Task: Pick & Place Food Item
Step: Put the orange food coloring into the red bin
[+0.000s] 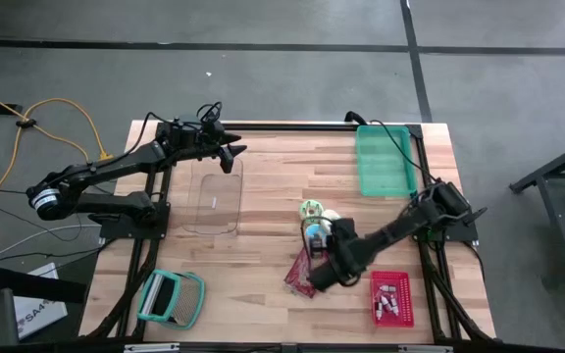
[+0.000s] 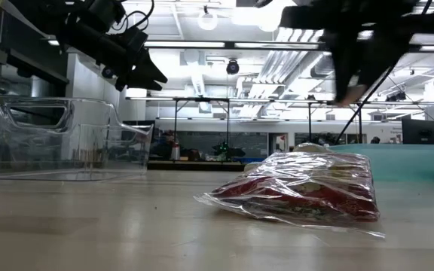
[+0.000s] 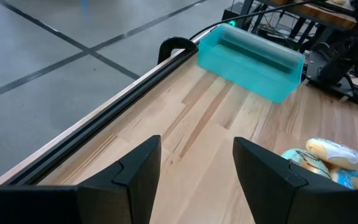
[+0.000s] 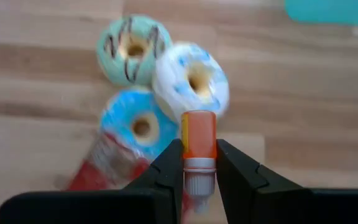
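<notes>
My right gripper [image 4: 199, 152] is shut on a small orange tube [image 4: 199, 132] with a silver collar. It hangs above three iced doughnuts: green [image 4: 129, 50], white [image 4: 191, 81] and blue [image 4: 138, 124]. They lie on the table beside a clear bag of red food [image 2: 300, 188], which rests flat on the wood. In the high view this gripper [image 1: 320, 275] is over the bag [image 1: 300, 277]. My left gripper [image 1: 231, 154] stands open in the air at the far left, over the far end of a clear tub [image 1: 214, 201]. My right gripper pinches the orange tube between its two fingers [image 4: 166, 168], at the silver collar [image 4: 197, 165] and the lower part of the orange body. The fingers slant down from above. The tube lies along them, its orange end past the fingertips, clear of the table.
A teal bin [image 1: 383, 162] stands at the far right. A red tray [image 1: 392, 299] with several small white items sits at the near right. A teal and white object [image 1: 170, 299] lies at the near left. Bare wood lies between the clear tub and the doughnuts.
</notes>
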Motion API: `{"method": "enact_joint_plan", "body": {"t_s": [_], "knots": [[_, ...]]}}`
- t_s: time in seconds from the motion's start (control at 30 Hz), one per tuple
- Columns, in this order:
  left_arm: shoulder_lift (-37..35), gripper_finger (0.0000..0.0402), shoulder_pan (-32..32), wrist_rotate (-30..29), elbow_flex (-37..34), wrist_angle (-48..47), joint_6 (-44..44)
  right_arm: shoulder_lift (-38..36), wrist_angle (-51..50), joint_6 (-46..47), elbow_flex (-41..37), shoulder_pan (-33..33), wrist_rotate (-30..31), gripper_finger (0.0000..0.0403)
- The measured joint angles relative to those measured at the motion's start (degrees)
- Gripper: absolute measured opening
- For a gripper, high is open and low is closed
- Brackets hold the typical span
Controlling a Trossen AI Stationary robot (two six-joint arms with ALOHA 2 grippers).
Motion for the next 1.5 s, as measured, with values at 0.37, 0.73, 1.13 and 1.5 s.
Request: {"method": "enact_joint_plan", "body": {"t_s": [0.37, 0.73, 1.13, 1.5], "knots": [[0.00, 0.0195, 0.00, 0.00, 0.00, 0.00, -0.02, 0.01, -4.61, 10.57, 0.00, 10.81, -7.64, 0.0067], [0.00, 0.0195, 0.00, 0.00, 0.00, 0.02, -0.17, 0.01, -6.39, 20.11, 0.00, 20.36, -12.60, 0.0067], [0.00, 0.0195, 0.00, 0.00, 0.00, 0.01, -0.16, 0.01, -7.63, 25.92, 0.00, 27.49, -16.02, 0.0067], [0.00, 0.0195, -0.01, 0.00, 0.00, 0.02, -0.13, 0.01, -7.46, 25.86, 0.00, 28.90, -16.08, 0.0067]]}}
